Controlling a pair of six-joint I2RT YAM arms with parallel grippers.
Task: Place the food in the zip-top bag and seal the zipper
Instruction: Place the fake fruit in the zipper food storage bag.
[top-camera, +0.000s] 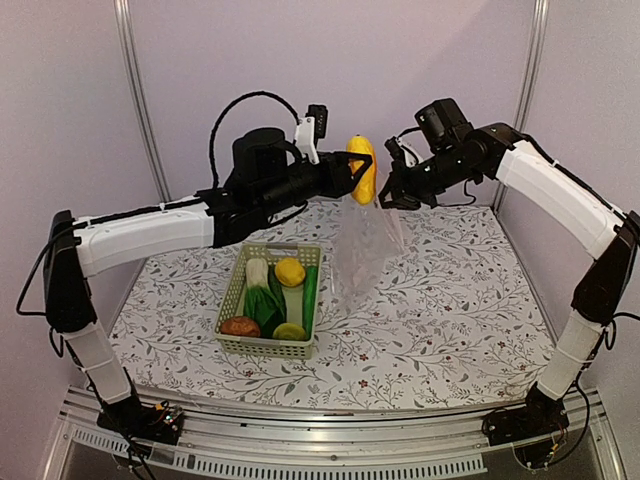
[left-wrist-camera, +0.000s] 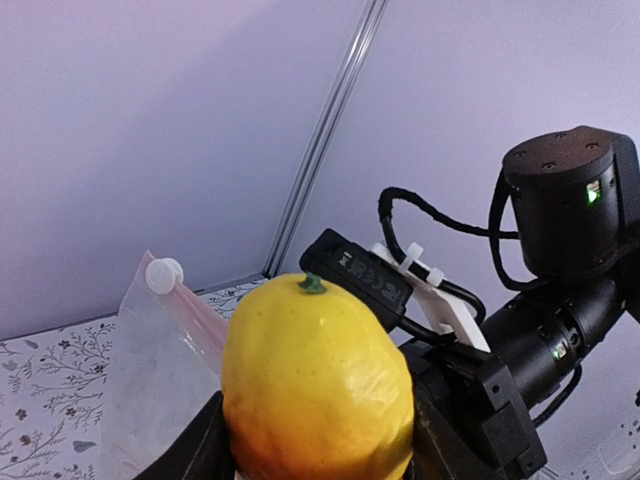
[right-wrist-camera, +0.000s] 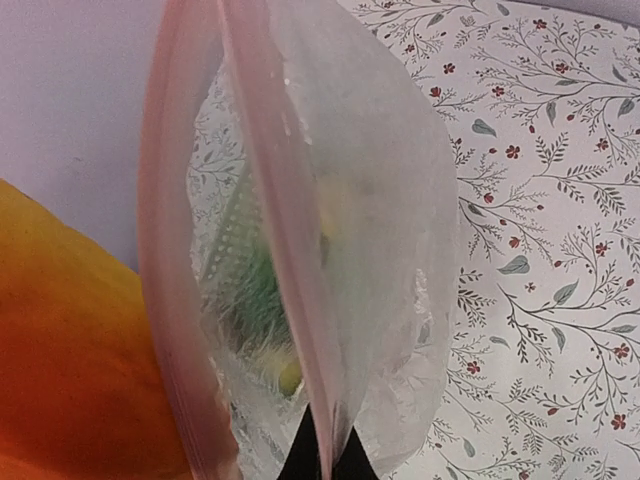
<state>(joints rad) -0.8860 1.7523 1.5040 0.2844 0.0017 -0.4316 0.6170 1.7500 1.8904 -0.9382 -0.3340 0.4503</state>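
Top external view: left end effector clamped on yellow-orange fruit, above and right of basket. Right end effector pinched shut on zip-top bag at zipper; bag hangs just right of basket, mouth beside fruit.

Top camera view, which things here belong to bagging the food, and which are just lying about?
Job: yellow-orange fruit in the left gripper; zip-top bag pinched by the right gripper; its zipper; bok choy, yellow fruit, cucumber, reddish-brown piece, yellow-green fruit.
Lying about: green basket holding them; floral table cover.
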